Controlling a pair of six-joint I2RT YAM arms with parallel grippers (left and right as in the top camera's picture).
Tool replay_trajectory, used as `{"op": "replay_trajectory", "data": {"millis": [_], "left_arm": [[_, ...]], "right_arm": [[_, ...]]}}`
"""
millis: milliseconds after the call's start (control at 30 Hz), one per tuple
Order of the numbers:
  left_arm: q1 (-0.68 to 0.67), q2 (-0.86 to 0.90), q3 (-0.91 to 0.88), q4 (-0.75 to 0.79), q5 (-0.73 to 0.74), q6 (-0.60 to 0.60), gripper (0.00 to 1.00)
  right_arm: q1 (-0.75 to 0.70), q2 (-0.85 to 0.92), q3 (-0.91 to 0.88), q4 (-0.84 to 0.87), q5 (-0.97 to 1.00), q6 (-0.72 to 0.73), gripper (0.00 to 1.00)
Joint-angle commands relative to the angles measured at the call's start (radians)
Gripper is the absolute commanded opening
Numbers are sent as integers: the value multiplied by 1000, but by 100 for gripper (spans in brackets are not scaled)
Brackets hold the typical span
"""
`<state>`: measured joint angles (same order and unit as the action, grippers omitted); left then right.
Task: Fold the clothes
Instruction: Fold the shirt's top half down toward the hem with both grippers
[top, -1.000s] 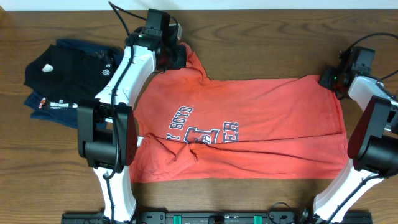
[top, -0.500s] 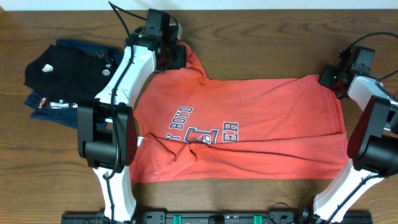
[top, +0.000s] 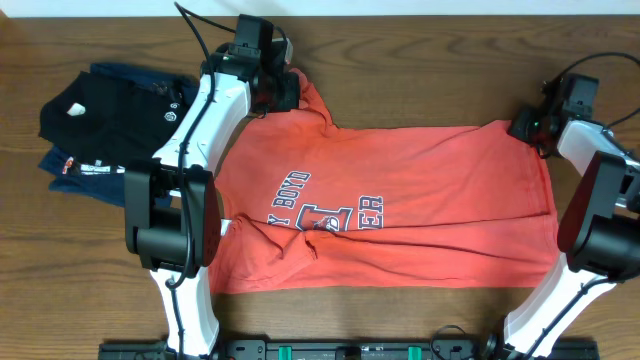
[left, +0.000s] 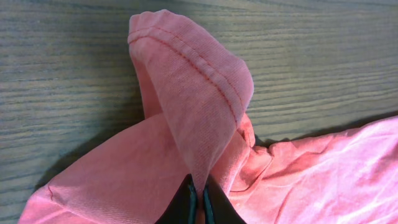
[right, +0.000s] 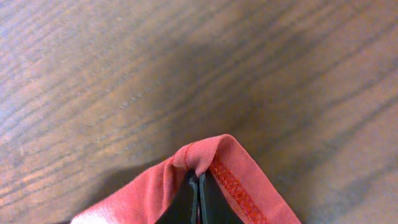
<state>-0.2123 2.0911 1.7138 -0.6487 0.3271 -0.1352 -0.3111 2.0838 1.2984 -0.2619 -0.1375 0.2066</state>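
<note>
The coral T-shirt (top: 400, 210) lies spread across the table, with its printed chest graphic (top: 325, 212) facing up. My left gripper (top: 287, 90) is shut on a hemmed sleeve fold at the shirt's far left corner; the left wrist view shows the jaws (left: 199, 198) pinching that pink fabric (left: 193, 81). My right gripper (top: 527, 125) is shut on the shirt's far right corner; the right wrist view shows the jaws (right: 198, 190) clamped on a stitched hem (right: 214, 155). The neck label is visible at the shirt's left edge.
A folded black garment (top: 110, 110) lies on a folded navy garment (top: 70, 165) at the far left of the wooden table (top: 420, 70). The arm bases stand at the near edge, left (top: 170, 240) and right (top: 590, 240).
The right gripper has shifted very slightly to the left with the hem in it. The left arm and the shirt look unchanged.
</note>
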Motion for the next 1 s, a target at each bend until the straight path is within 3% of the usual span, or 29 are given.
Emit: {"op": "replay_trajectory", "data": {"millis": [0, 267, 667, 833, 967], "left_arm": [[0, -5, 12, -10, 4, -8, 6], [0, -74, 12, -110, 1, -8, 6], [29, -233, 12, -514, 1, -8, 6], [29, -266, 12, -682, -10, -8, 6], [29, -269, 12, -823, -108, -8, 6]], "right_arm": [[-30, -44, 10, -40, 19, 31, 1], [-103, -206, 14, -222, 30, 32, 1], [-151, -352, 14, -588, 39, -57, 1], [-158, -352, 14, -784, 158, -58, 1], [-166, -352, 14, -878, 249, -58, 1]]}}
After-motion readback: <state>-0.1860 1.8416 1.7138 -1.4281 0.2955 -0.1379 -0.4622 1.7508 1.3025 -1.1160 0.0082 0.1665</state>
